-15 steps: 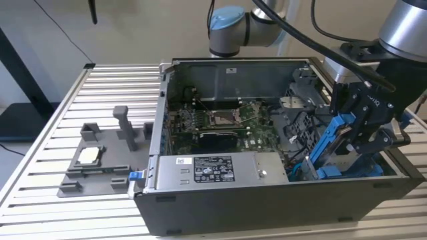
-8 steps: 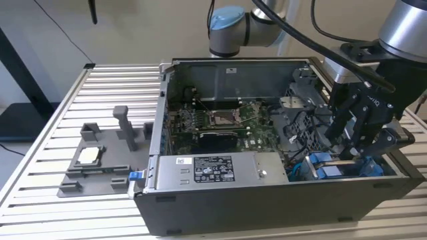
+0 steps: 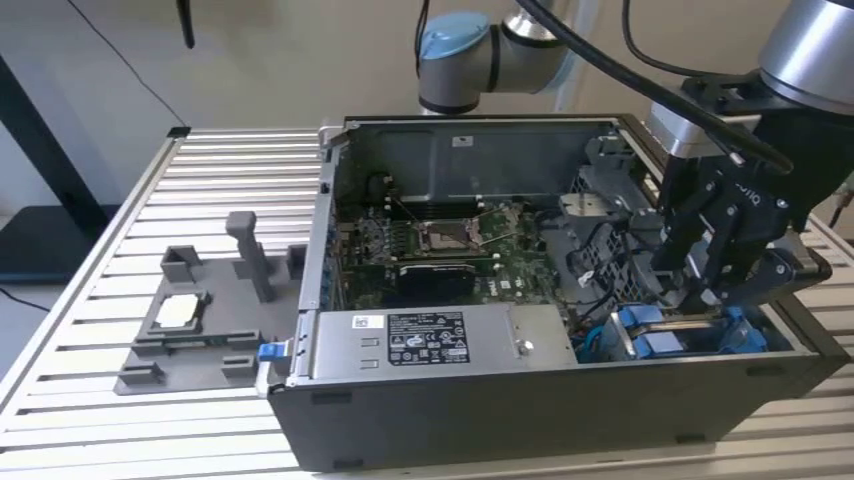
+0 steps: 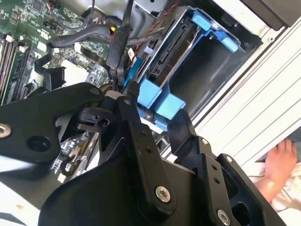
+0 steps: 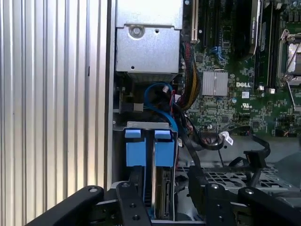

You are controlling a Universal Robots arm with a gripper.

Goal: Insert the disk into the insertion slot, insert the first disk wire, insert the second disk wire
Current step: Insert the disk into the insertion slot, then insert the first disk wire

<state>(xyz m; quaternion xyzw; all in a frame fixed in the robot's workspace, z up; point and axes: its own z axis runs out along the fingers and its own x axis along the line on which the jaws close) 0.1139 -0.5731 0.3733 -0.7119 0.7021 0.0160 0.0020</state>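
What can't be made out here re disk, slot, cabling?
- Disk depth in the slot: the first wrist view looks at it end-on; in the exterior view the case wall hides it.
- Disk's rear part: first wrist view, behind the hand and cut by the frame edge.
- Which cables belong to the disk: second wrist view, tangled, ends behind the hand.

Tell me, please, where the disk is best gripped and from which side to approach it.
Probably across its two flat faces, at the exposed upper edge of the disk beside the blue tabs, coming down through the open side of the case. It stands on edge in the slot, whose walls cover the rest.
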